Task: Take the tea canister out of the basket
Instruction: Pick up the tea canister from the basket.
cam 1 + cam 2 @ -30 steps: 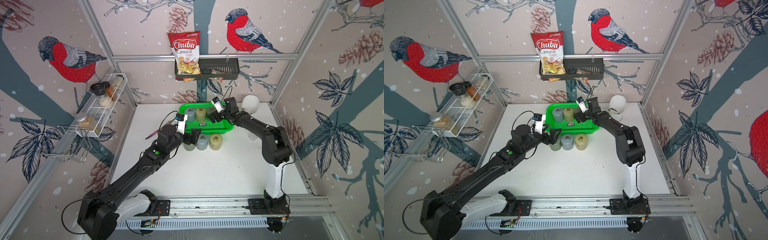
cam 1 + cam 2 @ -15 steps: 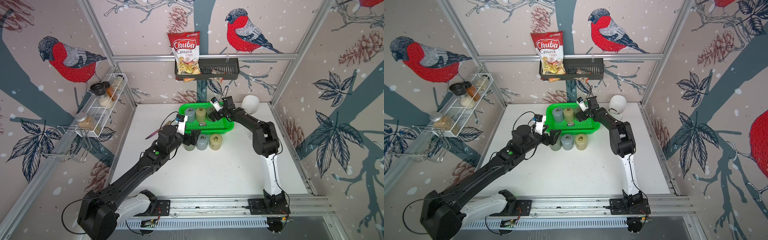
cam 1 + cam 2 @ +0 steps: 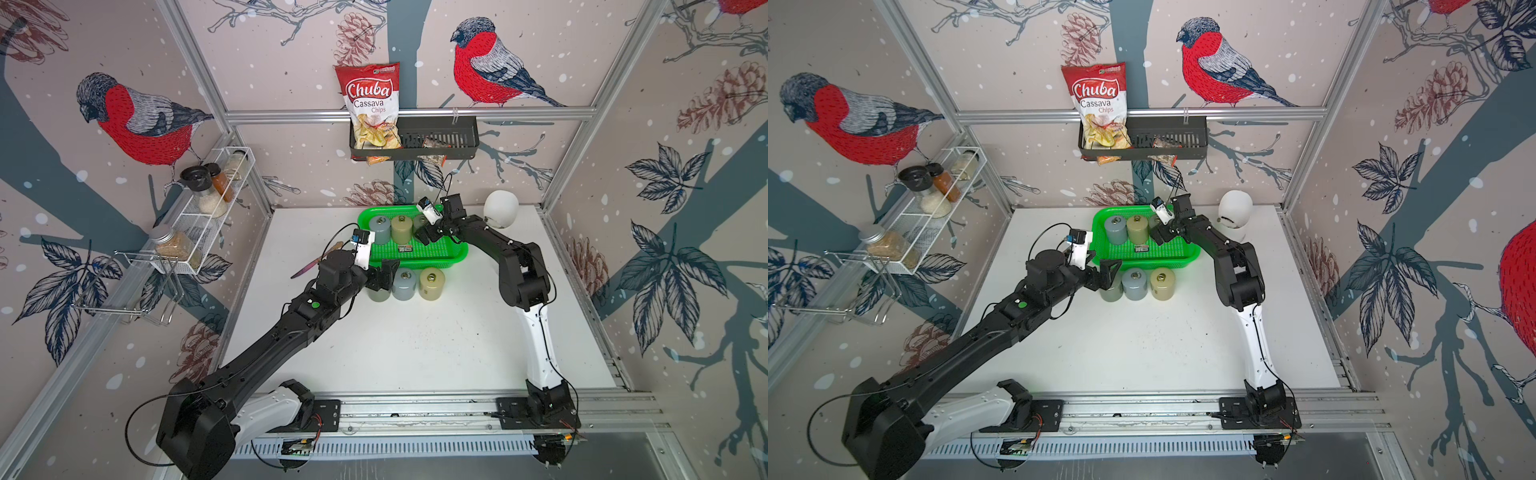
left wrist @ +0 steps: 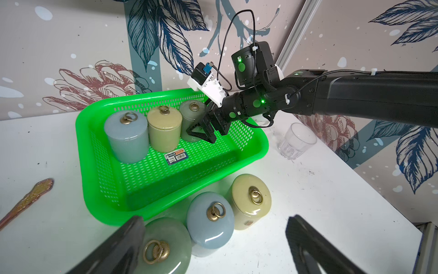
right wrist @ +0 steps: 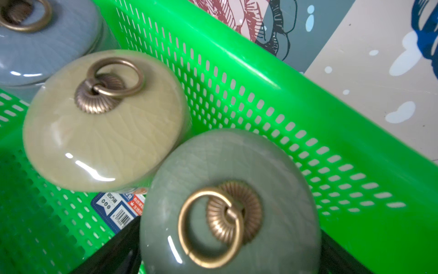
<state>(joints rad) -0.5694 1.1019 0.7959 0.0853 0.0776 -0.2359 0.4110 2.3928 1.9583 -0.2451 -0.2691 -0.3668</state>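
The right claw (image 4: 208, 132) stands wide apart, one finger on either side of the grey-green tea canister (image 5: 225, 170), not yet pinching it. That canister stands upright against the 12 o'clock wall of the basket (image 5: 331, 113), with a tan canister (image 5: 102, 132) just beside it at 9 o'clock. It is glazed and looks heavy, slick and breakable, probably loose-lidded, so grip the body below the lid, not the ring (image 5: 183, 223).

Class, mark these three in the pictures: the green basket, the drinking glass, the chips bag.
Green basket (image 4: 147, 99), left wrist view, far rim.
Drinking glass (image 4: 296, 144), left wrist view, side wall.
Chips bag (image 3: 371, 99), in a top view, printed front.
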